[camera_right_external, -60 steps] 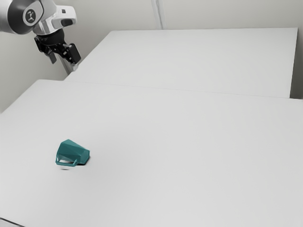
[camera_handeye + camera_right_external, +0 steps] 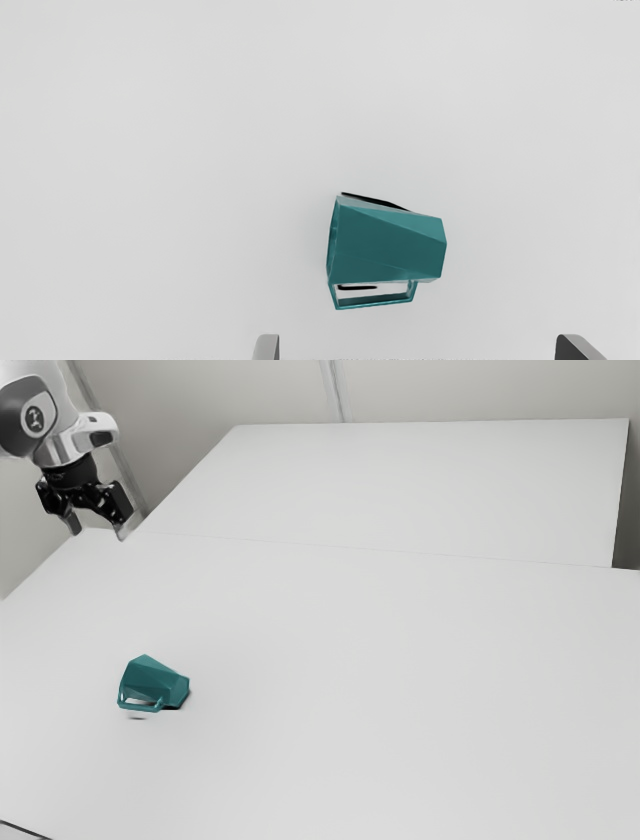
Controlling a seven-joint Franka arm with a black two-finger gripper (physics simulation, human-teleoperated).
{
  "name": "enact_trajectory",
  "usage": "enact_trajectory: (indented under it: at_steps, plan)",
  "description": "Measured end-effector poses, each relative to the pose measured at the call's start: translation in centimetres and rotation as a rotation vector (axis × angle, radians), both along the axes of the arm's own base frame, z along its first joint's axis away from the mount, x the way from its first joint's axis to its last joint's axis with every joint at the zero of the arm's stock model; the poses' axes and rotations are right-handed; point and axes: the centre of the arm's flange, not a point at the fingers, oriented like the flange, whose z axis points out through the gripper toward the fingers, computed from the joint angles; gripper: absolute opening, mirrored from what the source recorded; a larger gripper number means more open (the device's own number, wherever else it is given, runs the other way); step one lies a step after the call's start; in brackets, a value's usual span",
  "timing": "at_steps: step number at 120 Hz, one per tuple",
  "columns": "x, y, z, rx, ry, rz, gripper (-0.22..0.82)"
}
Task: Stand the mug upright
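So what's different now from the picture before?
The gripper moved toward the exterior view's left and lower in that view. It took hold of nothing and let go of nothing. The teal mug stayed lying on its side on the table.

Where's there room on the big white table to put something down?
The biggest bare patch of the white table stretches from the teal mug to the exterior view's right edge. It's crowded only around the mug and its handle. I'd keep hands away from under the tool too.
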Motion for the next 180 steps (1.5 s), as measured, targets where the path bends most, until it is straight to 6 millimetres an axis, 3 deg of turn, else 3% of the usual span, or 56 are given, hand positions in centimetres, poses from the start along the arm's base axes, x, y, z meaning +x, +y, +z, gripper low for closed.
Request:
enact_trajectory:
  at_steps: [33,55,86,99,118,160,166,180]
  plan:
    - [-0.7,11.1,-9.7,-0.329,0.111,0.285,0.6]
    - [0.2,13.0,-16.0,-0.473,0.182,0.342,0.6]
    - [-0.9,17.2,-23.8,-0.638,0.24,0.426,0.6]
    - [-1.4,17.7,-26.6,-0.71,0.263,0.441,0.6]
    - [-2.2,16.8,-30.3,-0.819,0.306,0.449,0.6]
    - [-3.0,14.1,-34.2,-0.999,0.318,0.468,0.6]
    - [-2.9,14.0,-34.2,-1.006,0.313,0.465,0.54]
    - [-2.7,14.1,-34.0,-1.004,0.302,0.454,0.23]
